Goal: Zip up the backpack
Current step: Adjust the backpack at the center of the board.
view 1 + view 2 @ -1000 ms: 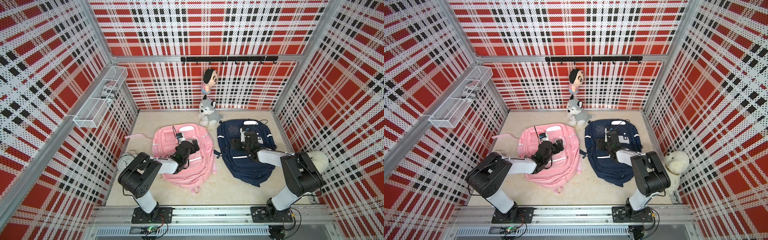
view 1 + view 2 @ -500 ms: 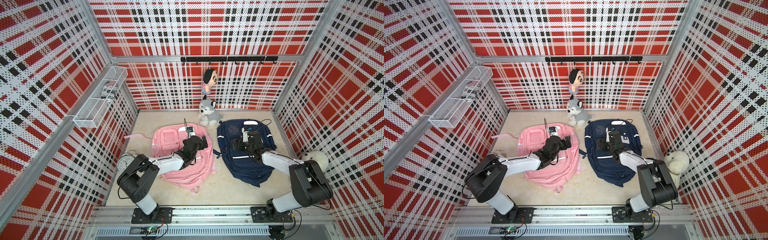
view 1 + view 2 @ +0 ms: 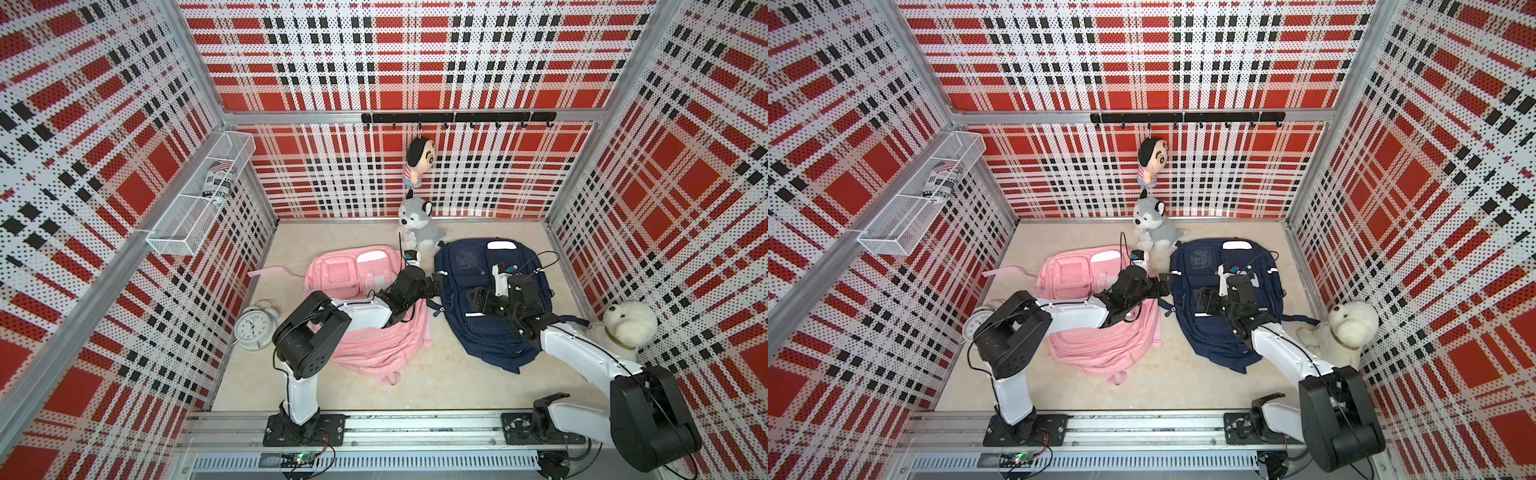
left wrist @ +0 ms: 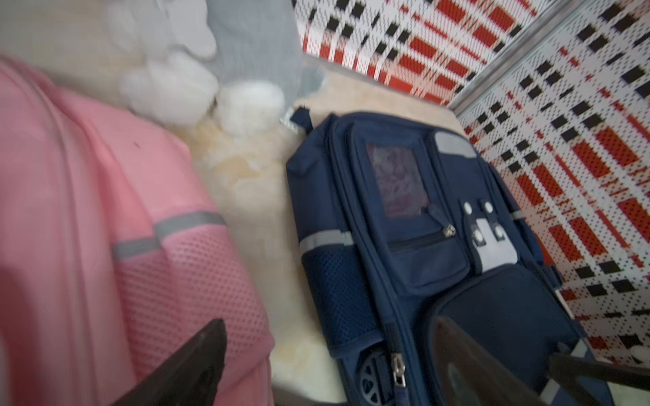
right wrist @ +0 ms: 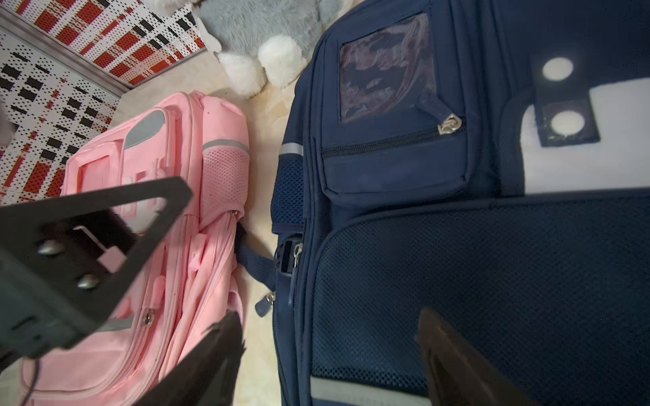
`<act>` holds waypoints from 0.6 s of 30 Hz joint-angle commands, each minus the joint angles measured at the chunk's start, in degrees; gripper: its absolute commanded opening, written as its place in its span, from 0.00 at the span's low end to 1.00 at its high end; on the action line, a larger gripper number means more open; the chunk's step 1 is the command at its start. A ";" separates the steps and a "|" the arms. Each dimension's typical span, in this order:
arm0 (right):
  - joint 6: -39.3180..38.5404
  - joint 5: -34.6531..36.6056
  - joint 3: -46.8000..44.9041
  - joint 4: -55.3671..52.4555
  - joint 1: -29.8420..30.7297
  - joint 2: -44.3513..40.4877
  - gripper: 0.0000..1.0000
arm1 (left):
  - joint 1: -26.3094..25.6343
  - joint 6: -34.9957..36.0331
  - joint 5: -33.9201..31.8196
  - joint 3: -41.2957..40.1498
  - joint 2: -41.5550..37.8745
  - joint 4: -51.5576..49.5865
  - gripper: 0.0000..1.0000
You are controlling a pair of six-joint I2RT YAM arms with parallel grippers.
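Looks barely started, with left gripper (image 3: 434,284) and right gripper (image 3: 478,300) both spread and empty over the pink-facing side of navy backpack (image 3: 486,343), flat beside pink backpack (image 3: 374,349), side zipper pull (image 4: 397,367) ungrabbed, main zip probably open (blurry), whole run left to do.

Red, black and white plaid perforated walls (image 3: 415,62) enclose a cream floor (image 3: 457,386); a black hook rail (image 3: 457,117) spans the far wall, and a white wire basket (image 3: 183,224) hangs at left.
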 commanded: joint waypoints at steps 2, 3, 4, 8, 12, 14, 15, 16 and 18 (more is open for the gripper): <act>1.65 -2.43 -0.95 0.16 0.64 -2.66 0.81 | 0.39 -3.41 6.39 3.56 3.71 4.23 0.90; 1.75 -2.65 -1.10 0.07 0.68 -2.95 0.81 | 0.57 -4.12 7.30 3.99 4.65 5.08 0.89; 1.95 -2.83 -1.28 -0.07 0.77 -3.20 0.81 | 0.74 -4.75 7.98 4.34 5.61 5.73 0.88; 2.53 -3.17 -2.16 0.04 1.08 -3.70 0.81 | 0.97 -6.03 9.46 5.61 7.84 7.09 0.86; 2.54 -3.28 -2.83 0.25 1.26 -3.95 0.81 | 1.10 -6.72 10.47 6.08 9.13 7.87 0.84; 2.50 -3.28 -2.85 0.25 1.38 -3.77 0.81 | 1.40 -7.35 11.05 6.35 10.31 7.80 0.83; 2.54 -3.22 -2.73 -0.04 1.37 -3.64 0.81 | 1.82 -8.15 11.81 6.39 11.03 7.77 0.80; 2.54 -3.19 -2.52 -0.47 1.39 -3.52 0.81 | 2.14 -9.03 12.69 6.31 11.62 7.71 0.78; 2.54 -3.02 -2.02 -1.25 1.47 -3.51 0.82 | 2.59 -10.34 13.47 5.54 11.85 7.73 0.78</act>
